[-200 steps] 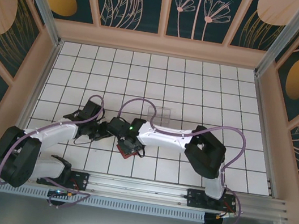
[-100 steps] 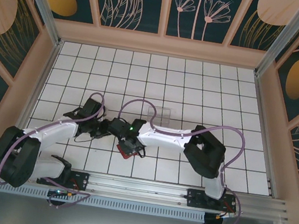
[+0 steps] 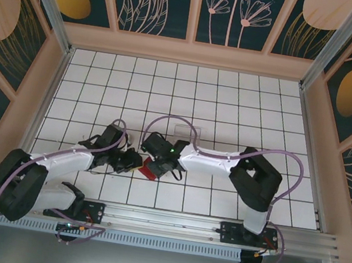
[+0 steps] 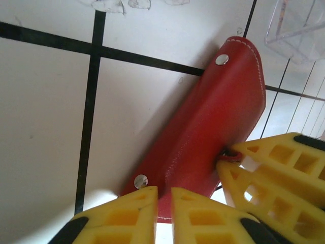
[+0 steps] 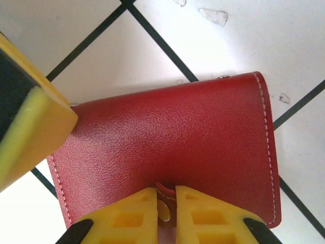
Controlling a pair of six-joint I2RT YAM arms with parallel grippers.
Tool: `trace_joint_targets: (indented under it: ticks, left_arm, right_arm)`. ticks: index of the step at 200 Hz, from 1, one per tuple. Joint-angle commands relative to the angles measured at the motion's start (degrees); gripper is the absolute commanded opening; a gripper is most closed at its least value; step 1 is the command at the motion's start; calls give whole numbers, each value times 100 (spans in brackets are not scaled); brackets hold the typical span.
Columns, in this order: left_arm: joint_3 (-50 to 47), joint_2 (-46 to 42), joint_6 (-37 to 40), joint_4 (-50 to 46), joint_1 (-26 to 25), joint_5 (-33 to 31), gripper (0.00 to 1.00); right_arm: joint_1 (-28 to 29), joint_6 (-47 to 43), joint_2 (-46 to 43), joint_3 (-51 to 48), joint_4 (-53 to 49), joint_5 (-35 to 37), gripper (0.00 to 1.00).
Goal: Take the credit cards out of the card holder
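Left claw (image 4: 164, 192): fingers nearly together, clamped on the near edge of the card holder (image 4: 213, 117), beside a metal stud (image 4: 140, 180). From above it sits at the holder's 9 o'clock. I judge this is the anchor grip, so the case can't slide on the tiled table (image 3: 235, 101) when the flap gets pulled. The holder is low on the table and a bit left of centre, between my two claws. It's folded shut, red outer face up, so the credit cards are hidden inside and I can't count them. Right claw (image 5: 166, 195): comes in from the holder's 1 o'clock, fingers pinched tight on the small red closing tab (image 5: 163, 186) at the middle of the long edge. That's the only part worth grabbing to unsnap it, and the opposed grips let me peel the flap against the anchor. The clear tray (image 4: 299, 30) is at 1 o'clock from the holder, near but not touching; likely the drop spot. Count: one holder, one tab, two studs on the outer face, one tray, two claws, both clamped on the holder.
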Motion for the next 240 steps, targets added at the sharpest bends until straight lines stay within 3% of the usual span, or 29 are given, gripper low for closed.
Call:
trace_joint_targets:
  ticks: [1,80,135,213,240]
  left_arm:
    - [-136,-106,-542,593,-53,176,13]
    - [-120,29,-860,963,-104,235,10]
    - [-231,427,-846,1209,-132,216,10]
    - [-353,860,-837,1413,-133,178,9]
    - [-280,915,-775,1304,-137,149,9]
  right_arm:
    - [-123,-545,-303,-478,762,-384,13]
    - [-180,-883,-711,-1114,1593,-878,12]
    - [-158,-805,-1339,-1635,1934,-546,15]
    - [-67,990,-1955,-2074,1459,319,24]
    - [-23,1767,-2269,-2215,1142,407,32]
